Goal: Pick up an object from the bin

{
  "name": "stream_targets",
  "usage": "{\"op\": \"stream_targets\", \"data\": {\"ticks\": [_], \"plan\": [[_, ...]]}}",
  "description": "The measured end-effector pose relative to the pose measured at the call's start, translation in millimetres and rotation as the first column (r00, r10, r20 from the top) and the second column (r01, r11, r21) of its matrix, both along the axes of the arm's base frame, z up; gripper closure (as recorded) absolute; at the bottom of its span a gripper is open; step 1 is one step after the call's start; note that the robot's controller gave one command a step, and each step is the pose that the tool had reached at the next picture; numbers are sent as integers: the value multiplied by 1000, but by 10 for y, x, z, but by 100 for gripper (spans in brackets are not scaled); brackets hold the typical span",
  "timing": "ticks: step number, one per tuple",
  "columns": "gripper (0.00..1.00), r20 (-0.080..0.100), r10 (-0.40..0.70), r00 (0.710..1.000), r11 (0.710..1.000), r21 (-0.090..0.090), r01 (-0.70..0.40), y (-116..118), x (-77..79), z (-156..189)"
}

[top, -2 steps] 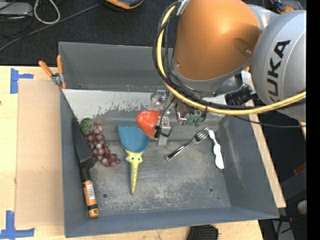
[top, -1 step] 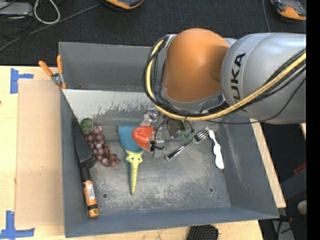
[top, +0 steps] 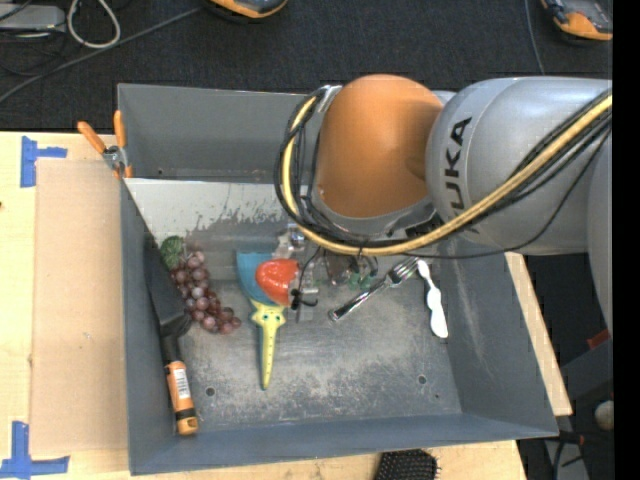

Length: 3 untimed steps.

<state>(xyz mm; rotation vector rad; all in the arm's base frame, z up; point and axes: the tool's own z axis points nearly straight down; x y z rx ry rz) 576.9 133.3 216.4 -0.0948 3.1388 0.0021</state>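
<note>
The arm's orange wrist cover [top: 375, 148] hangs over the middle of the grey bin [top: 390, 388], with the gripper [top: 308, 286] low beside a red-orange rounded thing [top: 277, 276] that lies against a blue piece [top: 247, 268]. A yellow pointed toy [top: 267, 343] lies just nearer and purple grapes [top: 200, 296] to the left. A metal fork [top: 372, 288] and a white utensil [top: 436, 306] lie to the right.

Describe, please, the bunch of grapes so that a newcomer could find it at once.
Start at the left wall of the grey bin, where a long black-handled tool with an orange end lies. Just right of it sits the bunch of grapes: the only cluster of small dark purple balls, while the tool beside it is long and slim.
</note>
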Motion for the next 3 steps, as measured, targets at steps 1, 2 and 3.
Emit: {"op": "stream_targets", "data": {"ticks": [1, 2, 3], "plan": [[0, -2, 61, 998, 998, 0, -61, -259, -12, -173], [0, -8, 74, 997, 997, 1, -74, 251, -139, 788], [0, -22, 126, 992, 992, -3, -126, -326, 159, -685]]}}
